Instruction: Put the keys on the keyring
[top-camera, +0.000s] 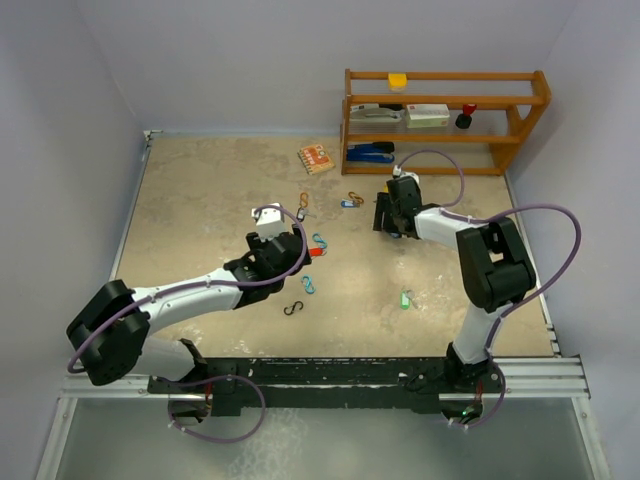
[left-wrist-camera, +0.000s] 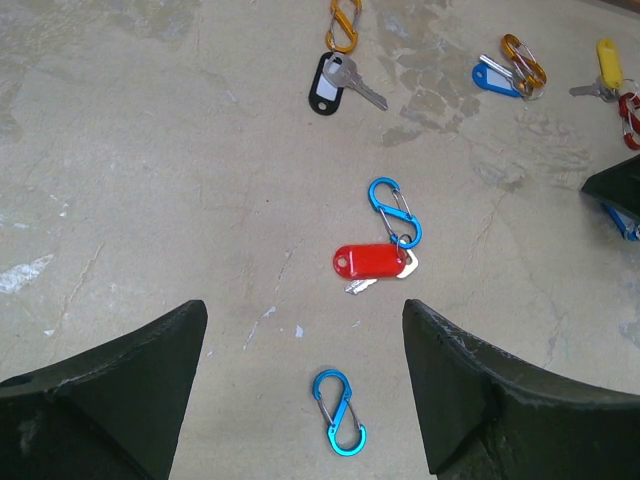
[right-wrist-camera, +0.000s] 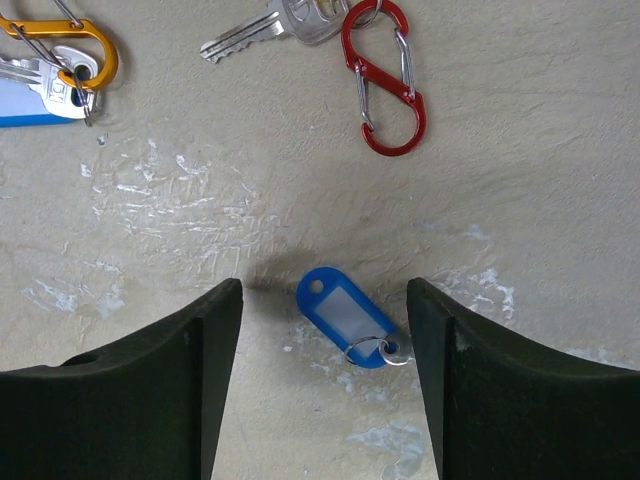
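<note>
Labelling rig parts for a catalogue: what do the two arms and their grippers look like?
The left arm and right arm have white links, black joints and looping lilac cables. The left gripper and right gripper each have two black wedge-shaped fingers.

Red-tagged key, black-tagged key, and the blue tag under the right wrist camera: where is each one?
Red-tagged key (left-wrist-camera: 371, 262): left wrist view, middle of the red tag.
Black-tagged key (left-wrist-camera: 326, 88): left wrist view, on its tag.
Blue tag (right-wrist-camera: 345, 313): right wrist view, on its pale label window.

Top camera overlooks the table (top-camera: 200, 200); close downward wrist cameras share the red clip (right-wrist-camera: 392, 150).
</note>
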